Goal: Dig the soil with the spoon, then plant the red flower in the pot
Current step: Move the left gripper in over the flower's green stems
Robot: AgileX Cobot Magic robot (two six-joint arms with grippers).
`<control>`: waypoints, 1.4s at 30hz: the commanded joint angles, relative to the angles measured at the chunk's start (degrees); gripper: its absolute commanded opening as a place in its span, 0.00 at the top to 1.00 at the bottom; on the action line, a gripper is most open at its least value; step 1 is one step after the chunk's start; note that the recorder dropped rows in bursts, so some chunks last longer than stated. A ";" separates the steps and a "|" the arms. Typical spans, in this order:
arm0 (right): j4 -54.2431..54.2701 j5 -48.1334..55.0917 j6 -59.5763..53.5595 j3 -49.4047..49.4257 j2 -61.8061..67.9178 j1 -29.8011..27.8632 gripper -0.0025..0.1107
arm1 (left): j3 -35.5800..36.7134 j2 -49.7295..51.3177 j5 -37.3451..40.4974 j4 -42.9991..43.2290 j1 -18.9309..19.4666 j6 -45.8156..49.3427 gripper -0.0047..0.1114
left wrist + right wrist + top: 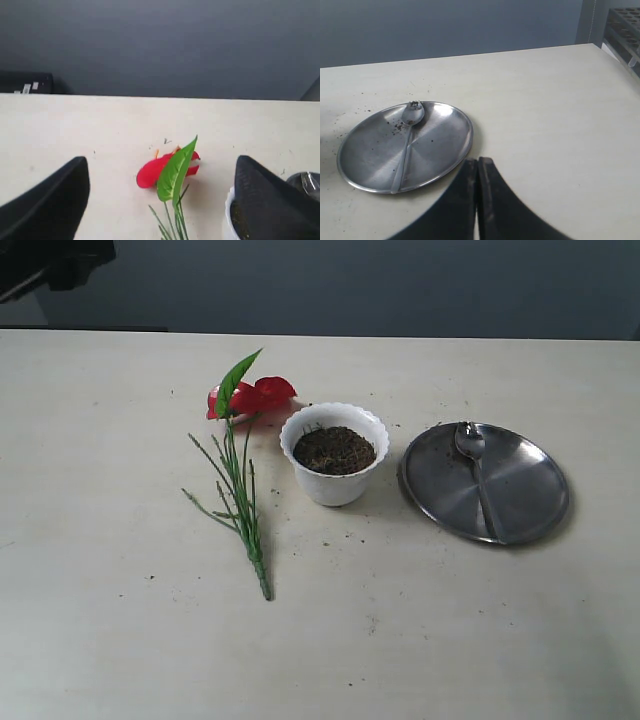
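The red flower (250, 397) lies flat on the table left of the pot (335, 488), its green stems pointing toward the front. The white pot has a wavy rim and holds dark soil (334, 449). The spoon (470, 443) rests on a round steel plate (520, 490) right of the pot. My left gripper (161, 162) is open, with the red flower (150, 172) on the table beyond its jaws and the pot (229, 210) behind one finger. My right gripper (478, 162) is shut and empty beside the plate (440, 140), which carries the spoon (409, 135). Only my left gripper shows in the exterior view.
Soil crumbs are scattered on the table around the pot and on the plate. A dark shape (60, 265) sits at the far left corner. A metal rack (625, 30) stands past the table's edge in the right wrist view.
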 commanded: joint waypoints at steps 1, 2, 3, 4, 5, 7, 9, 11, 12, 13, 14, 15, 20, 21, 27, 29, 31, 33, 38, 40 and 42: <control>0.04 -0.69 -0.25 0.26 -0.20 0.20 0.98 | -0.37 4.30 3.90 -4.39 -0.32 0.81 0.31; 0.04 -0.69 -0.25 0.26 -0.20 0.20 0.98 | -0.46 5.24 5.07 -5.07 -0.32 0.81 0.31; 0.04 -0.69 -0.25 0.26 -0.20 0.20 0.98 | -0.46 6.86 6.65 -7.39 -0.32 1.58 0.31; -0.21 -0.58 -0.25 0.26 -0.20 0.20 0.98 | -0.50 8.27 7.81 -11.41 -0.32 4.29 0.31; -0.21 -0.58 -0.25 0.26 -0.20 0.20 0.98 | -0.60 9.06 8.15 -14.04 -0.32 7.16 0.31; -0.21 -0.58 -0.25 0.26 -0.20 0.20 0.98 | -0.70 10.80 8.31 -22.48 -0.39 14.39 0.31; -0.21 -0.58 -0.25 0.26 -0.20 0.20 0.98 | -0.70 11.69 8.31 -28.23 -0.39 18.86 0.31; -0.21 -0.58 -0.25 0.26 -0.20 0.20 0.98 | -0.70 11.86 8.31 -31.60 -0.39 21.81 0.31; -0.21 -0.58 -0.25 0.26 -0.20 0.20 0.98 | -0.70 11.86 8.43 -32.84 -0.39 22.88 0.31; -0.21 -0.58 -0.25 0.26 -0.20 0.20 0.98 | -0.70 11.86 8.52 -33.48 -0.39 24.17 0.31; -0.21 -0.58 -0.25 0.26 -0.20 0.20 0.98 | -0.70 11.86 8.67 -34.00 -0.39 24.79 0.31; -0.21 -0.58 -0.25 0.26 -0.20 0.20 0.98 | -0.70 11.86 8.91 -34.12 -0.39 25.21 0.31; -0.21 -0.58 -0.25 0.26 -0.20 0.20 0.98 | -0.70 11.86 10.07 -33.72 -0.39 25.30 0.31; -0.21 -0.71 -0.25 0.26 -0.20 0.20 0.98 | -0.70 11.86 10.28 -33.72 -0.39 25.45 0.31; 0.02 -0.72 -0.25 0.26 -0.20 0.20 0.98 | -0.70 11.86 10.64 -33.32 -0.39 25.45 0.27; 0.02 -0.72 -0.25 0.26 -0.20 0.20 0.98 | -0.70 11.86 10.49 -34.07 -0.39 25.87 0.21; 0.02 -0.72 -0.25 0.26 -0.20 0.20 0.98 | -0.70 11.86 10.40 -33.87 -0.39 25.88 0.13; 0.02 -0.72 -0.25 0.26 -0.20 0.20 0.98 | -0.70 12.09 10.24 -34.70 -0.39 25.77 0.09; 0.02 -0.72 -0.25 0.26 -0.20 0.20 0.98 | -0.70 13.60 10.24 -39.17 -0.39 25.67 0.09; 0.02 -0.72 -0.25 0.26 -0.20 0.20 0.98 | -0.70 14.85 10.24 -40.78 -0.39 25.67 0.09; -0.08 -0.60 -0.25 0.26 -0.20 0.20 0.98 | -0.70 15.90 10.10 -41.01 -0.39 25.67 0.09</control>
